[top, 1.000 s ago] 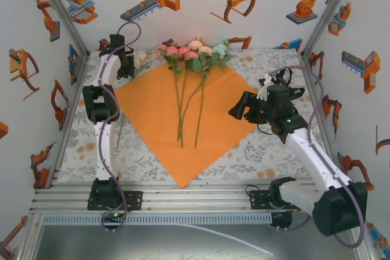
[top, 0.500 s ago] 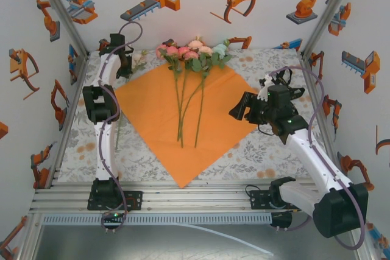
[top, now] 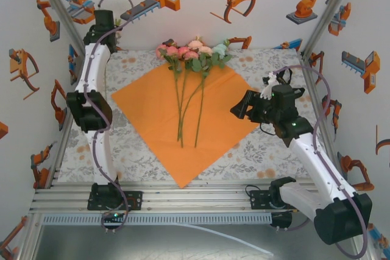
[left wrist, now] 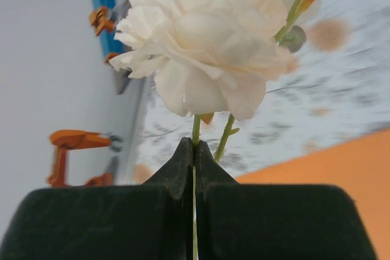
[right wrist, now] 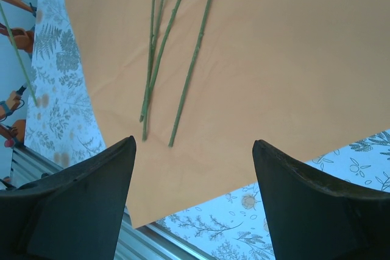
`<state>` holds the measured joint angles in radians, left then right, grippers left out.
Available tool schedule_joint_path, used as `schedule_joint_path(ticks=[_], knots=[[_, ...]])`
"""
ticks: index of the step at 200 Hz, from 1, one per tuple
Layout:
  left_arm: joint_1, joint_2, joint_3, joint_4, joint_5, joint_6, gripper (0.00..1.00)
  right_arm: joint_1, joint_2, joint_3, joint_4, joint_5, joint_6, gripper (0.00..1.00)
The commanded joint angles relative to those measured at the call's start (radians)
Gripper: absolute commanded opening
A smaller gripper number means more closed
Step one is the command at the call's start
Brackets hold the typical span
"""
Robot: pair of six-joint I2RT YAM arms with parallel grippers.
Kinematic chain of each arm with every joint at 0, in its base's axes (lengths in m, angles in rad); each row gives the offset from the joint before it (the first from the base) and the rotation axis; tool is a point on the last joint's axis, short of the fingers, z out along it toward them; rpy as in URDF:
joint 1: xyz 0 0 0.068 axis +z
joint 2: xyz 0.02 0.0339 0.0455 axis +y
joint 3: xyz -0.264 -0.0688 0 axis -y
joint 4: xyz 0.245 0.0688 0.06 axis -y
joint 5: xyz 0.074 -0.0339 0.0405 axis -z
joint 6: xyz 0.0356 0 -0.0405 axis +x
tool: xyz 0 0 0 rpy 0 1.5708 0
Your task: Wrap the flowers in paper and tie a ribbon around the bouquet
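Left wrist, left tool (left wrist: 194, 153) clamping flower (left wrist: 207, 35) stem, paper (left wrist: 332, 165) edge beyond

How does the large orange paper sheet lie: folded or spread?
Spread flat: the bright orange paper sheet lies as one unfolded diamond on the patterned tablecloth, green flower stems across it.

The paper (top: 152, 108) is thin, matt and smooth. The white flower (left wrist: 201, 41) has soft, cloth-like petals. Printed cloth (top: 268, 150) covers the desk (top: 79, 150); its front rail (top: 183, 196) is bare metal.

Orange paper (top: 152, 108); pink, white, mint flowers (top: 190, 52); grey-orange floral tablecloth (top: 140, 158).
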<state>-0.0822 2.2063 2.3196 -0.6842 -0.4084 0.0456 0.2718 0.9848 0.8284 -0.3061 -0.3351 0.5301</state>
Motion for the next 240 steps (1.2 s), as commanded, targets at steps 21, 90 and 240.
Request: schedule_joint_path(ticks=[21,90,240], knots=[[-0.151,-0.197,-0.267,0.287,0.457,-0.469,0.00,-0.001,-0.046,-0.015,0.008,-0.011,0.017,0.70],[-0.403,0.209,0.066,0.320,0.422,-0.543,0.00,-0.001,-0.114,-0.032,-0.050,0.024,-0.026,0.71],[-0.412,0.300,0.174,0.245,0.397,-0.502,0.36,-0.001,-0.103,-0.029,-0.068,0.049,-0.034,0.70]])
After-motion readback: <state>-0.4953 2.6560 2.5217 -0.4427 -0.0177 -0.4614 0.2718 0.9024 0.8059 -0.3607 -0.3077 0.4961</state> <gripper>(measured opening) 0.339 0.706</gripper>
